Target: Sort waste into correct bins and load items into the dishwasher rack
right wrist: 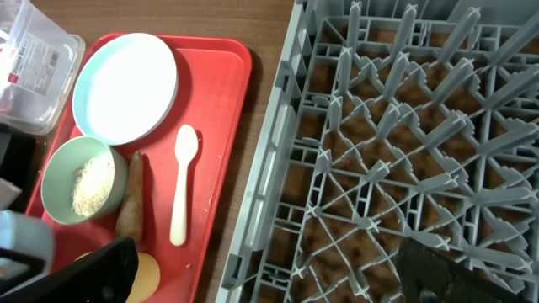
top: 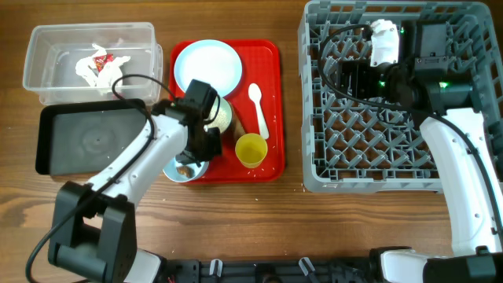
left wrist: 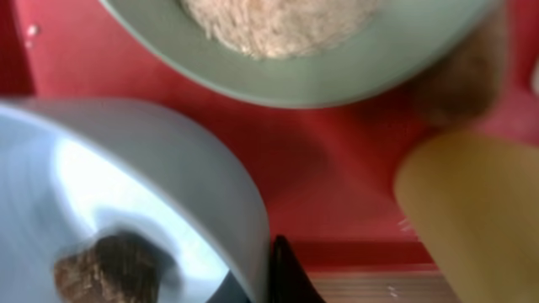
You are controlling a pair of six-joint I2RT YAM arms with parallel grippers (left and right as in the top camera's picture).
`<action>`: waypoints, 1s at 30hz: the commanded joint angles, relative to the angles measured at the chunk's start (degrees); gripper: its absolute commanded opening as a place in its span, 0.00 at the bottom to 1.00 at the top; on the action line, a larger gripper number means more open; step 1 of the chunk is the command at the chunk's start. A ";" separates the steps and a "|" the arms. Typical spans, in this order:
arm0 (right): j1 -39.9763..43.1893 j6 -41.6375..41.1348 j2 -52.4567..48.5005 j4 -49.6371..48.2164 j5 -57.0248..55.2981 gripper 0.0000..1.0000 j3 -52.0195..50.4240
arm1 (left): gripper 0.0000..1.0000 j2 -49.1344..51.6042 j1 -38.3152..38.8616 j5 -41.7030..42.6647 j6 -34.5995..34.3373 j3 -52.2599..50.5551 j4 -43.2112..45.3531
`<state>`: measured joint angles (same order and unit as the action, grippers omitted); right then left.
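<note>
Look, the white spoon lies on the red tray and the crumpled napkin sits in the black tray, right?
Not quite. The white spoon does lie on the red tray, but the crumpled napkin sits in the clear tub, not the black tray. The overhead view shows it.

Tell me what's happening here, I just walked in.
The left gripper is down at the pale blue bowl, which holds a brown food lump, at the red tray's front corner. The right gripper hovers open over the empty dishwasher rack. The napkin lies in the clear tub; plate, green bowl, spoon and yellow cup sit on the tray.
</note>
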<state>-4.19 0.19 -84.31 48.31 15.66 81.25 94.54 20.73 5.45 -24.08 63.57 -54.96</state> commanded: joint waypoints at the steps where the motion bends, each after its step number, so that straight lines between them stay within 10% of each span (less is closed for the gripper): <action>1: -0.13 -0.63 -0.68 -0.57 0.79 1.00 0.00 | 0.04 -5.53 -4.17 1.81 5.97 10.91 -7.52; 4: -0.13 -0.79 -0.68 -0.81 0.79 1.00 0.00 | 0.04 -7.43 -17.90 7.65 14.60 12.02 -9.70; 11: -0.13 -1.90 -0.68 -2.01 0.98 1.00 0.00 | 0.04 4.33 -58.49 54.03 42.42 9.60 -4.85; 17: -0.13 -2.29 -0.68 -2.19 0.96 1.00 0.00 | 0.04 23.43 -67.19 84.91 41.62 9.60 -2.97; 24: -0.13 -2.29 -0.68 -2.36 0.96 1.00 0.00 | 0.04 14.16 -65.40 78.88 40.26 13.16 -7.15; 27: -0.13 -2.36 -0.68 -2.43 0.98 1.00 0.00 | 0.04 -2.60 -53.59 45.75 37.57 13.81 -9.77; 30: -0.13 -3.26 -0.68 -2.84 0.98 1.00 0.00 | 0.04 -12.50 -31.78 7.89 15.43 13.62 -10.05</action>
<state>-4.19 -1.76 -84.31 45.87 15.66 81.14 88.68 -27.03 52.84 9.72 77.06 -64.51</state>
